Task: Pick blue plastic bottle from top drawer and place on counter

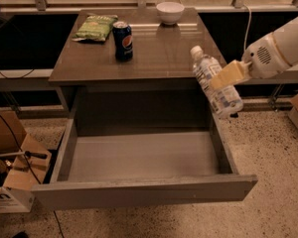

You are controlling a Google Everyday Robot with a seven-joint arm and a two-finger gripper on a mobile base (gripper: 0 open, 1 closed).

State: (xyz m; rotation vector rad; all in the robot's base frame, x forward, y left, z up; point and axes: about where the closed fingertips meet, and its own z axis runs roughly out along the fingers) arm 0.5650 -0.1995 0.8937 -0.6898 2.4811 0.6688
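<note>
The claw [229, 75] is clamped on the tilted blue plastic bottle [224, 100], held in the air clear of the top drawer [139, 192]. The tabletop [154, 53] lies left of the claw. Swinging in low could strike its edge, and the sloping grip may slip.

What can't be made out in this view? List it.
- Gripper, by the counter's right edge, holding the blue plastic bottle: far finger hidden behind the bottle.
- Arm: cut off by the right edge.
- Top drawer: nearest floor strip hidden by its front panel.
- Bottle label: print too small.
</note>
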